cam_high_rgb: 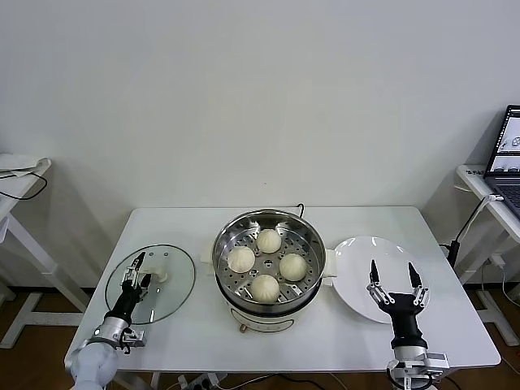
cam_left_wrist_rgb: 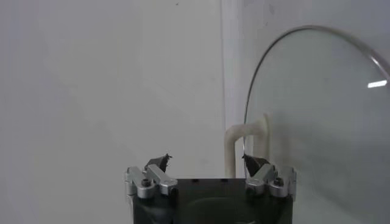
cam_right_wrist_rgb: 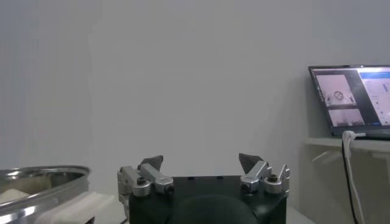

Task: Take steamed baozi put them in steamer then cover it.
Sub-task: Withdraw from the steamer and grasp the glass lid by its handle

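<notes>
The steamer (cam_high_rgb: pixel 269 268) stands upright at the middle of the white desk (cam_high_rgb: pixel 203 223), its open mouth facing straight up; being round, it has no long axis, though its two cream side handles stick out to the left and right. It is a shiny steel pot on a cream-white base, with a perforated tray inside. On that tray lie four steamed baozi (cam_high_rgb: pixel 269 240), smooth, round and cream-white, set in a diamond, close together but mostly apart. One glass lid (cam_high_rgb: pixel 150 283) with a white handle lies flat on the desk to the steamer's left, not on the pot. One white plate (cam_high_rgb: pixel 357 272) lies just beside the steamer on its right. The left gripper (cam_high_rgb: pixel 141 269) hovers over the lid, its fingers (cam_left_wrist_rgb: pixel 157 163) spread and grasping nothing, the lid's handle near one tip. The right gripper (cam_high_rgb: pixel 394 276) hangs over the plate's near edge, fingers (cam_right_wrist_rgb: pixel 152 163) likewise released and empty. A laptop (cam_high_rgb: pixel 505 154) sits on a side table at far right
</notes>
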